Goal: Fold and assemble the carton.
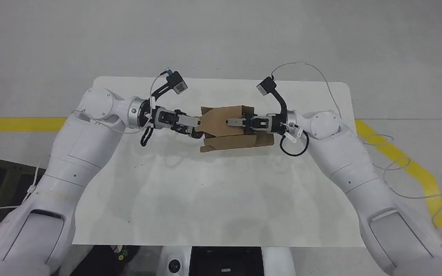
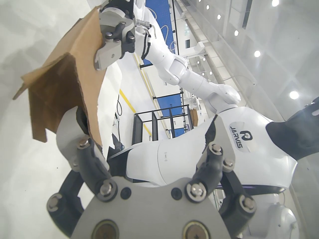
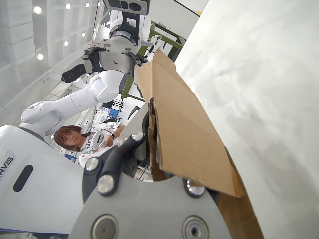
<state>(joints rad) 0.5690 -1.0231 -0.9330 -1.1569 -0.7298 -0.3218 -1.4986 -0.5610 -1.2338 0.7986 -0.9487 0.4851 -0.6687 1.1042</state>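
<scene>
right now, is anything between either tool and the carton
Nothing visible stands in the way. Both tools are at the carton itself: the left tool, open, meets one end of it, and the right tool reaches in over the opposite end. Only cardboard lies between the two tools.

From overhead, the top camera looks straight down on the white table (image 1: 207, 200), well back. Each wrist camera rides close behind its own gripper, the left gripper (image 1: 195, 125) and right gripper (image 1: 238, 123), tipped up toward the ceiling (image 2: 249, 38), the two facing each other. All three catch the cardboard carton (image 1: 217, 121).
</scene>
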